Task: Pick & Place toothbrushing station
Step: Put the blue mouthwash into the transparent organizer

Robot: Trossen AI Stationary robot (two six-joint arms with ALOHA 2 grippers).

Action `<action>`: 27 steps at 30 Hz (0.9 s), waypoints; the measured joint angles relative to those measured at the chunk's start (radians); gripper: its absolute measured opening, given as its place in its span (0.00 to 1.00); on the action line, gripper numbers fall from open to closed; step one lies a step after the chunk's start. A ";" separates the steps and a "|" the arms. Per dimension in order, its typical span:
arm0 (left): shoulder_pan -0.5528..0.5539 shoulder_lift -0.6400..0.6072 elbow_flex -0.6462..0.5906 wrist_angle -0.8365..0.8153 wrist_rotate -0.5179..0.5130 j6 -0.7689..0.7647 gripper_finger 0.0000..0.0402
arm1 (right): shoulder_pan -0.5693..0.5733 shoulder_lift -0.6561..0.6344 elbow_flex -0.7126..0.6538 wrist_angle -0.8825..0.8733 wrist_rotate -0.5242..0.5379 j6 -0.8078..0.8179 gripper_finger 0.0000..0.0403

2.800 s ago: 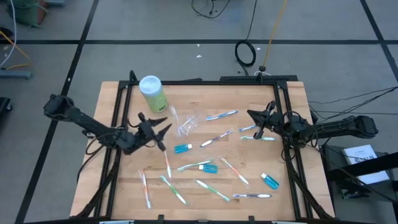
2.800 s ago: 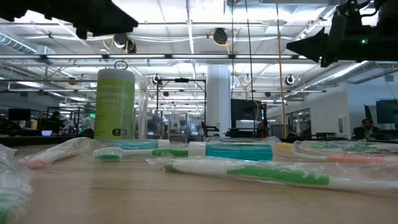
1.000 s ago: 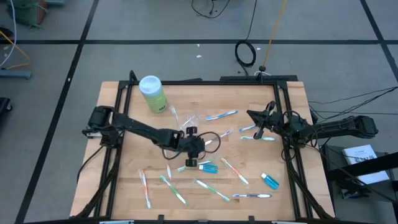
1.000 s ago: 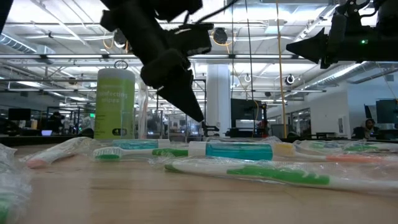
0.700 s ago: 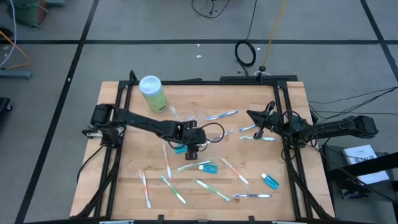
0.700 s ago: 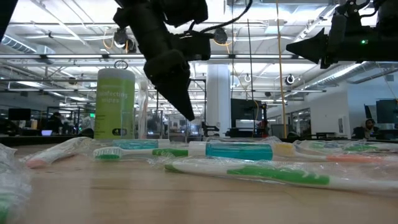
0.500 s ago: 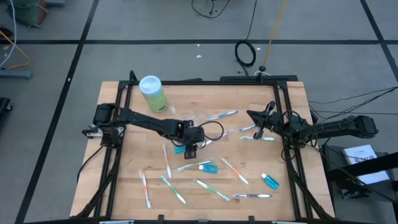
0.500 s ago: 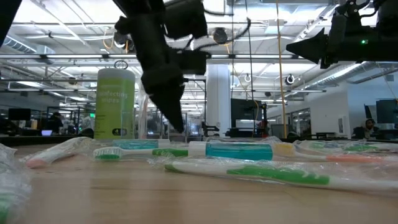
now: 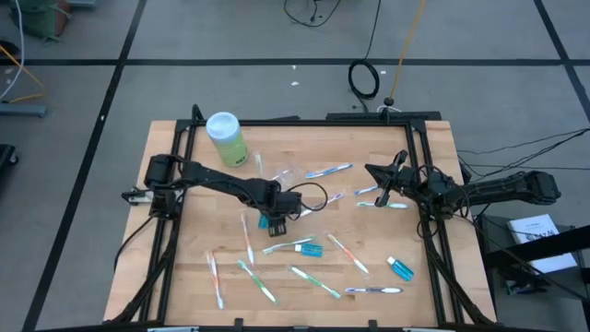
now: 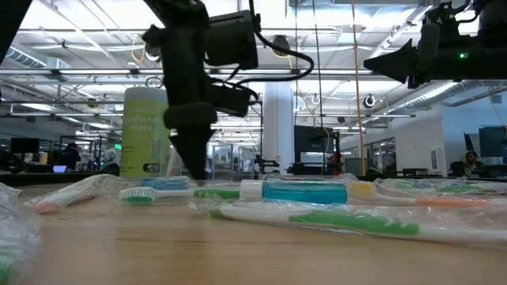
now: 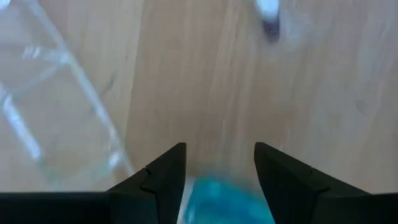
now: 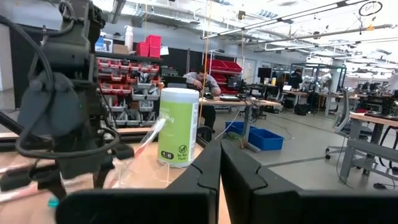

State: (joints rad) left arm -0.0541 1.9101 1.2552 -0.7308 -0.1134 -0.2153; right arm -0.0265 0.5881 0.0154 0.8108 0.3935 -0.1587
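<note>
Blue toothpaste tube (image 9: 271, 221) lying mid-table, now bracketed by left gripper (image 11: 219, 163), dropped low from its earlier hover, fingers spread either side, not yet pinching. Likely about to grasp. Right gripper (image 9: 382, 195) pressed together, idle at right edge.

Beyond the wooden tabletop (image 9: 184, 267) a grey floor (image 9: 92, 92) carries dark seam lines and loose cables (image 9: 364, 78). Far behind the right end effector (image 12: 219, 163) stand red storage bins (image 12: 124, 68), blue crates (image 12: 258, 138), desks and a seated person (image 12: 200, 81) under bright ceiling strip lights (image 10: 238, 32)
</note>
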 joint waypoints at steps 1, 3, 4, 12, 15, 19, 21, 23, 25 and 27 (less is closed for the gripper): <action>-0.002 -0.002 0.005 -0.017 -0.007 0.000 0.49 | 0.000 0.001 0.000 0.001 0.000 0.000 0.01; -0.009 -0.010 0.015 -0.052 -0.028 0.000 0.49 | 0.000 0.002 0.000 -0.001 0.000 -0.001 0.01; -0.012 -0.013 0.025 -0.067 -0.037 -0.007 0.49 | 0.000 0.003 0.000 0.000 0.000 -0.002 0.01; -0.030 -0.052 0.058 -0.213 -0.061 -0.164 0.49 | 0.000 0.012 0.000 0.008 0.000 0.000 0.01; -0.030 -0.052 0.057 -0.276 -0.117 -0.191 0.49 | 0.000 0.016 0.000 0.007 0.000 0.000 0.01; -0.022 -0.048 0.056 -0.294 -0.229 -0.193 0.49 | 0.000 0.016 0.000 0.007 -0.001 0.001 0.01; -0.009 -0.048 0.056 -0.303 -0.252 -0.190 0.49 | 0.000 0.016 0.000 0.007 -0.001 0.001 0.01; 0.007 -0.048 0.056 -0.311 -0.271 -0.188 0.49 | 0.000 0.016 0.000 0.007 -0.001 0.001 0.01; 0.021 -0.048 0.056 -0.323 -0.313 -0.188 0.49 | 0.000 0.016 0.000 0.007 -0.001 0.000 0.01; 0.036 -0.048 0.055 -0.326 -0.355 -0.187 0.49 | 0.000 0.016 0.000 0.007 -0.001 0.000 0.01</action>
State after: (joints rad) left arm -0.0181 1.8626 1.3106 -1.0572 -0.4687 -0.4027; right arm -0.0265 0.6037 0.0153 0.8181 0.3927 -0.1589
